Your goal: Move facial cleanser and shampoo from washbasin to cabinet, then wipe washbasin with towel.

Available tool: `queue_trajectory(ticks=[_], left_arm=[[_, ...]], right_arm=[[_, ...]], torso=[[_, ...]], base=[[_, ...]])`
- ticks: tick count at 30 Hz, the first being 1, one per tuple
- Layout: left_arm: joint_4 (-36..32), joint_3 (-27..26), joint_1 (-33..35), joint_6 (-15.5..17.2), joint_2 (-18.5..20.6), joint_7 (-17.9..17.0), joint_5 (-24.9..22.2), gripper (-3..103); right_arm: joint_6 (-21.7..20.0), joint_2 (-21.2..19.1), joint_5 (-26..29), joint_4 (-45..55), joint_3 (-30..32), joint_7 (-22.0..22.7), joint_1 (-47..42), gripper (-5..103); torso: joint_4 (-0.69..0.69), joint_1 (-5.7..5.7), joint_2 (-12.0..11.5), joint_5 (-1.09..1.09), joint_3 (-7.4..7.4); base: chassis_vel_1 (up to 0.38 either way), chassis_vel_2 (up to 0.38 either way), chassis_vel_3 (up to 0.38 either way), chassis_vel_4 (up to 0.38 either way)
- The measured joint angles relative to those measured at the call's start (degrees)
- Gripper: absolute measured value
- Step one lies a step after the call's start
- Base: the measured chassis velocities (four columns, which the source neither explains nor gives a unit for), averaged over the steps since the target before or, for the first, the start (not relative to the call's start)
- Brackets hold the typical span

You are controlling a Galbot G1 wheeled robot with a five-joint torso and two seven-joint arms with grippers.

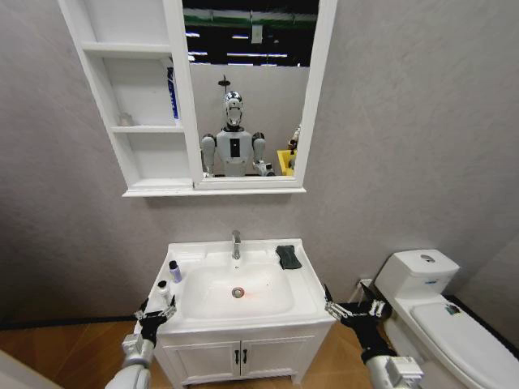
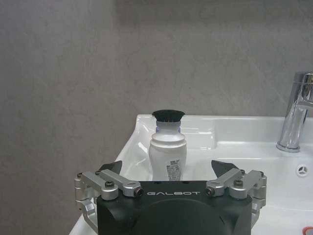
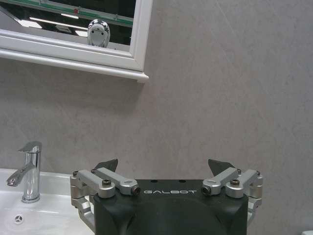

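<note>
So I'm lining my left gripper [image 2: 166,171], fingers wide, up in front of the white bottle [image 2: 167,156] on the washbasin [image 1: 304,304] ledge for grabbing. Right gripper [image 1: 350,309], also spread wide, is just waiting off the opposite corner.

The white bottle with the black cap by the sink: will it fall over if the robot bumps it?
Probably, yes. The white bottle stands upright and looks taller than it is wide, so a sideways nudge could tip it. It sits on the smooth washbasin ledge, so it may slide first. The left tool is open just before it.

Left tool [image 2: 166,169] spread wide — white bottle [image 2: 167,155] between, on washbasin [image 2: 230,142].
</note>
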Motion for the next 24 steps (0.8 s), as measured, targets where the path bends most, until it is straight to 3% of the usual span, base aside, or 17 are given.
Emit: queue_trajectory(ticks=[7, 11, 13, 16, 19, 22, 23, 24], left_arm=[[4.03, 0.55, -3.85, -0.11, 0.69, -0.28, 0.72, 101], [4.24, 0.56, -3.91, -0.09, 0.71, -0.34, 0.85, 90], [4.23, 0.57, -3.69, -0.09, 0.75, -0.30, 0.86, 80], [4.22, 0.57, -3.69, -0.09, 0.75, -0.29, 0.85, 74], [3.92, 0.55, -3.66, -0.12, 0.63, -0.30, 0.86, 58], [3.07, 0.61, -3.26, -0.01, 0.54, -0.30, 0.73, 52], [2.08, 0.70, -2.58, 0.11, 0.52, -0.31, 0.40, 42], [2.08, 0.70, -2.58, 0.11, 0.52, -0.31, 0.40, 42]], right_arm=[[0.01, 0.33, -0.02, -0.15, 0.54, 0.53, -0.19, 100], [0.01, 0.36, -0.03, -0.22, 0.74, 0.60, -0.07, 100], [-0.03, 0.42, -0.09, -0.36, 0.71, 0.69, 0.23, 100], [-0.09, 0.43, -0.14, -0.37, 0.59, 0.70, 0.37, 100], [-0.39, 0.36, -0.24, -0.37, 0.26, 0.71, 0.57, 100], [-0.55, 0.20, -0.24, -0.37, 0.24, 0.80, 0.70, 100], [-0.63, 0.08, -0.24, -0.37, 0.20, 0.97, 0.86, 100], [-0.63, 0.08, -0.24, -0.37, 0.20, 0.97, 0.86, 100]], torso=[[0.00, 0.00, 0.00, 0.00, 0.00], [0.00, 0.00, 0.00, 0.00, 0.00], [0.01, 0.00, 0.00, 0.00, 0.00], [0.01, 0.00, 0.01, 0.00, 0.00], [0.00, 0.00, 0.01, 0.00, 0.00], [0.00, 0.00, 0.01, 0.00, 0.00], [0.00, 0.00, 0.01, 0.00, 0.00], [0.00, 0.00, 0.01, 0.00, 0.00]], base=[[0.000, 0.000, 0.000, 0.000], [0.000, 0.000, 0.000, 0.000], [0.000, 0.000, 0.000, 0.000], [0.000, 0.000, 0.000, 0.000], [0.000, 0.000, 0.000, 0.000], [0.000, 0.000, 0.000, 0.000], [0.000, 0.000, 0.000, 0.000], [0.000, 0.000, 0.000, 0.000]])
